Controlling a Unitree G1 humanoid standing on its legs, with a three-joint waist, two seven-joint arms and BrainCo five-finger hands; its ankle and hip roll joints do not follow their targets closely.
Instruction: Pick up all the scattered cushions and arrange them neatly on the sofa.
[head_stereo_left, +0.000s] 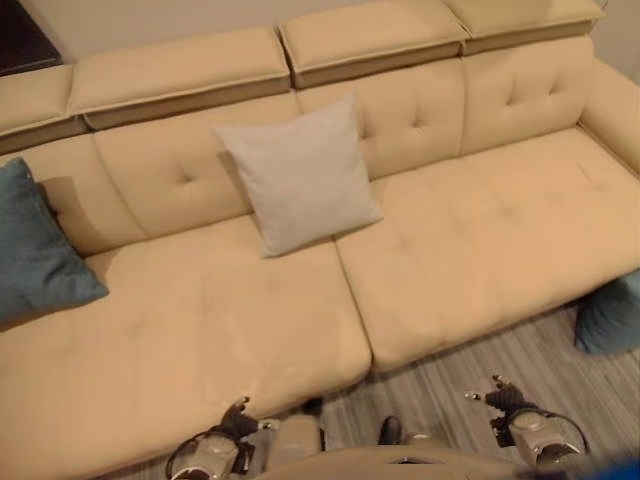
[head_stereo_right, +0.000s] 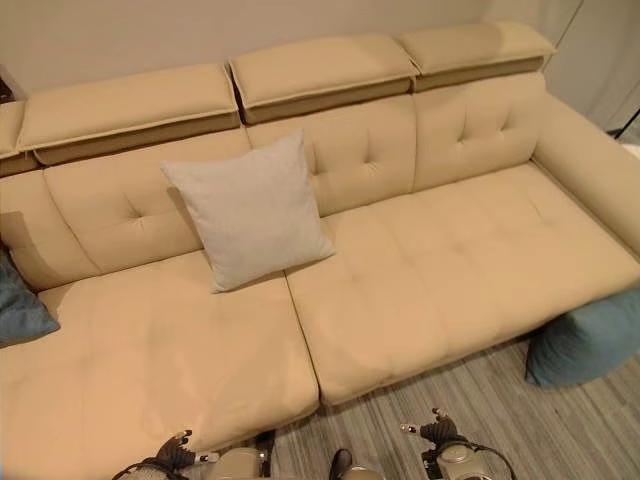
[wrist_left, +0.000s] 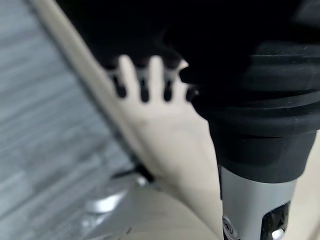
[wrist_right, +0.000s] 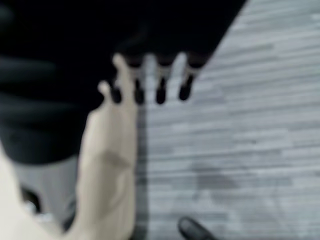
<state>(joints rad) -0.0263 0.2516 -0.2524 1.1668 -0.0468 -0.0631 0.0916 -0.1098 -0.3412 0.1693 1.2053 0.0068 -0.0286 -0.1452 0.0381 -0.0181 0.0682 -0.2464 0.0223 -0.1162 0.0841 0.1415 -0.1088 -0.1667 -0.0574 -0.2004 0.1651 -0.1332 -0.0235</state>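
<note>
The big sofa (head_stereo_right: 420, 270) has a grey cushion (head_stereo_right: 250, 210) in the middle and a blue cushion (head_stereo_left: 35, 250) far left. Another blue cushion (head_stereo_right: 585, 340) sits on the floor (head_stereo_right: 480, 400), lower right. It looks soft and light; grab a corner. The left hand (wrist_left: 145, 80) and right hand (wrist_right: 150, 80) are open, holding nothing.

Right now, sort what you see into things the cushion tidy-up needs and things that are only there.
For the job:
- pale grey square fabric cushion, leaning on the backrest
- dark teal cushion at the sofa's left end
- teal cushion on the floor by the sofa's right end
- cream tufted sofa

Just there:
- grey striped floor
</note>
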